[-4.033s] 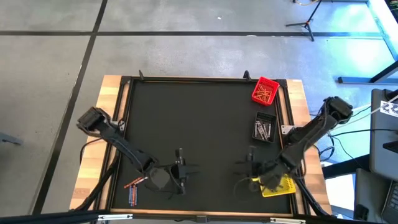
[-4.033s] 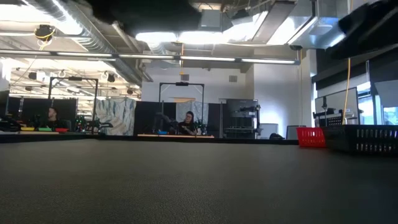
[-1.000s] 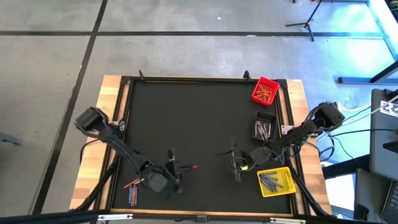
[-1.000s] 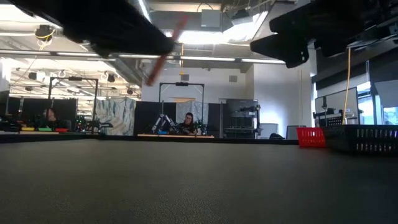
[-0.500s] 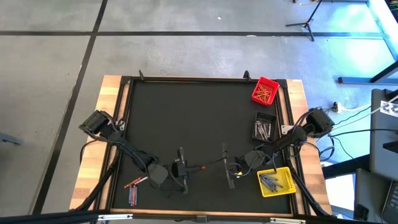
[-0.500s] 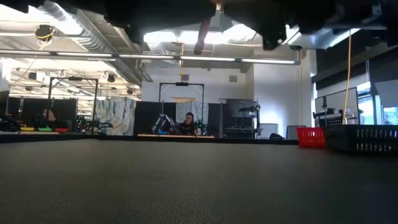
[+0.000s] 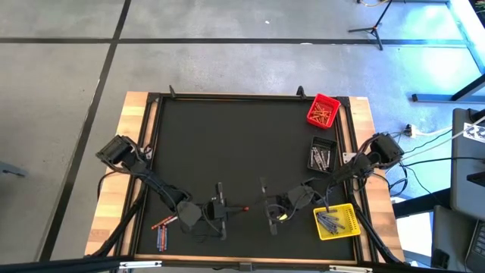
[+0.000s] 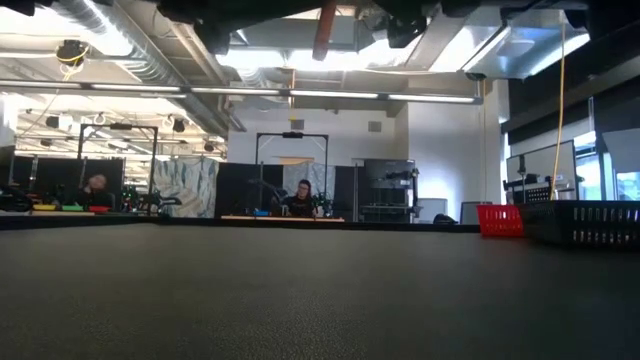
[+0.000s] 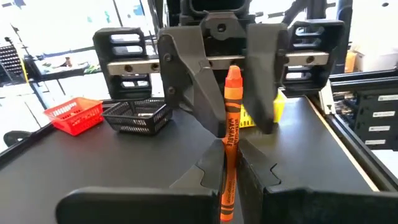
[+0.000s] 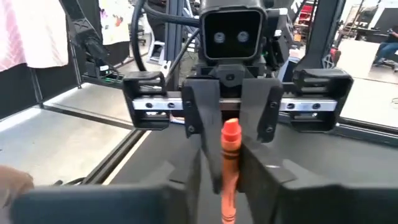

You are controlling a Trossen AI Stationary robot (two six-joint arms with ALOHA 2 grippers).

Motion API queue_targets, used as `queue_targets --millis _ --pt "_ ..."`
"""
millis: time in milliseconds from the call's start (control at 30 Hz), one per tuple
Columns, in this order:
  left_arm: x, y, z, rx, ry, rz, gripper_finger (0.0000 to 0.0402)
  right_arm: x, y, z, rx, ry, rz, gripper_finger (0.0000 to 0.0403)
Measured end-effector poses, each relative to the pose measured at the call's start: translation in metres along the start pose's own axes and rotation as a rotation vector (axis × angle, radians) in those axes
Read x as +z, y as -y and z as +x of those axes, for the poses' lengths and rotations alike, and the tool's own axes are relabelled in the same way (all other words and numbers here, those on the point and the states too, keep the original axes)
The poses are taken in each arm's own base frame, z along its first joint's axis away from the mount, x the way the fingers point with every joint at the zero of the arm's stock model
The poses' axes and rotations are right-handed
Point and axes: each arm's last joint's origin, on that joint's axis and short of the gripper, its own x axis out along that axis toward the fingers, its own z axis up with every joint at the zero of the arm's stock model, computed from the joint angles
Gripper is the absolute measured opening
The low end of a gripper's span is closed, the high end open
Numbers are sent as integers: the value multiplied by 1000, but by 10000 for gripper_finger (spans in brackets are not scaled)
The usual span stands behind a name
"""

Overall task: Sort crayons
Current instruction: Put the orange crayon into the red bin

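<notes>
An orange crayon point(image 9: 232, 106) is held upright above the mat near the table's near edge point(image 7: 241, 208), with my left gripper point(image 7: 229, 207) shut on it. My right gripper point(image 7: 256, 208) faces it from the right. Its fingers point(image 10: 200, 169) stand close on either side of the crayon's free end point(image 10: 230, 146), and a thin gap shows. In the low view the crayon point(image 8: 325, 30) shows at the top. Loose orange and blue crayons point(image 7: 162, 231) lie flat on the mat at the near left. My left gripper pinches the crayon between its two fingers. The fingers come level from the table's left and lie across the crayon. The crayon sticks up above them, lifted clear of the mat.
A red bin point(image 7: 323, 111) with orange crayons stands at the far right corner. A black mesh bin point(image 7: 322, 157) with grey crayons stands nearer along the right edge. A yellow bin point(image 7: 336, 221) with blue crayons stands at the near right. People sit beyond the table's far edge.
My right gripper has travelled toward the table's left and a little toward the near edge, up to the crayon's free end. My left gripper has shifted slightly toward the right with the crayon.
</notes>
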Motion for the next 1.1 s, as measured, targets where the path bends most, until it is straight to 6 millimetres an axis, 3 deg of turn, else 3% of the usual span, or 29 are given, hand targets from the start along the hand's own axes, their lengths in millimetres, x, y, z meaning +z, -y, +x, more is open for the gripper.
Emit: queue_targets --millis 200,467,600,867,1100 --pt "0 -1 1 -3 -1 0 14 0 4 1 -25 -9 -4 13" --pt "-1 0 1 -5 -6 -19 16 -2 6 2 -25 -28 -25 21" --pt "-1 -2 1 29 -6 -21 41 1 9 -2 -89 -80 -71 11" --pt "-3 -2 0 62 -32 -30 118 20 24 -32 -300 -285 -147 28" --pt "-7 -1 0 24 -62 2 129 40 62 -76 -541 -476 -173 15"
